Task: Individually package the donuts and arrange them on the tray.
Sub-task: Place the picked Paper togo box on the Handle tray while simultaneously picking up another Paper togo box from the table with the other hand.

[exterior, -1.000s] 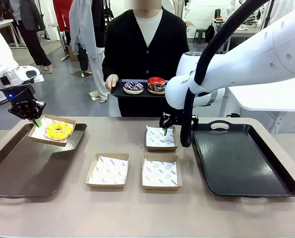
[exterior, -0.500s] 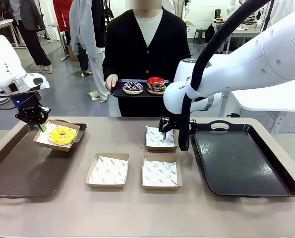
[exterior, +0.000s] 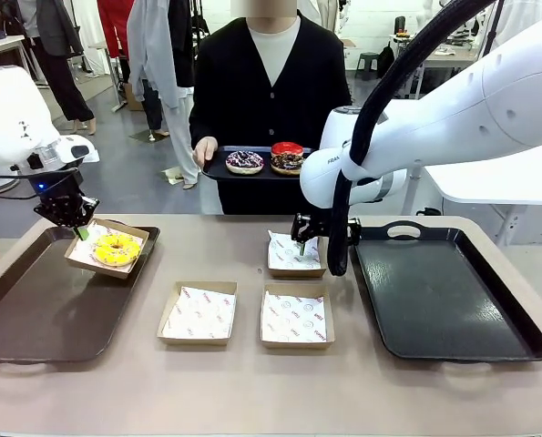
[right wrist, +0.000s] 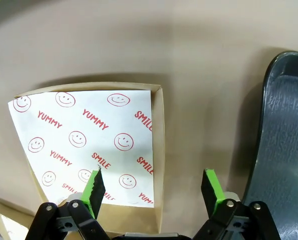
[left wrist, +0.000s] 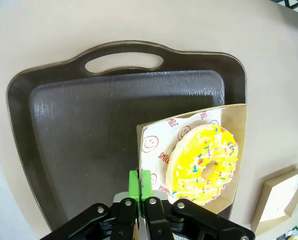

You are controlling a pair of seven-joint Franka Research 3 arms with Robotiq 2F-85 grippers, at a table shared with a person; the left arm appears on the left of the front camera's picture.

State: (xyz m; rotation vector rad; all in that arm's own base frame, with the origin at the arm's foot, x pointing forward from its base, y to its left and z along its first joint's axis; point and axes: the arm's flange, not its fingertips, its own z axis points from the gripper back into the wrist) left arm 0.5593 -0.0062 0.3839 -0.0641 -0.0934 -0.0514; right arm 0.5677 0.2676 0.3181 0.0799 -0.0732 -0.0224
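Basically, the left gripper (left wrist: 139, 181) is clamped tight on the edge of the paper-lined box (left wrist: 237, 150) w/ the yellow donut (left wrist: 205, 164) in it, at the far right corner of the left tray (exterior: 25, 319). Can't tell if the box is fully set down or a touch lifted. Handling, my read: the donut is light and soft, icing sticky & easy to smear, so don't squeeze the donut itself. Take the box by its card wall, as here. The card looks thin & bendy tho, and a one-edge pinch prob. lets the box sag or tip, so the donut could slide on the slick paper; keep it level, go slow. The right gripper (right wrist: 153, 180) is spread wide, holding nothing, hovering above the empty box (right wrist: 83, 132) at the far middle of the table (exterior: 252, 391), just left of the right tray (exterior: 444, 300). Two more boxes (exterior: 198, 312), also empty, sit nearer. The other three donuts (exterior: 244, 161) are w/ the person (exterior: 271, 82) on a small tray (exterior: 214, 169) at the far side. Vs a sec ago: the boxed donut has gone a bit right & lower and looks less tilted, left gripper along w/ it. The right gripper has barely moved over its box. The small tray and the nearer boxes are the same.
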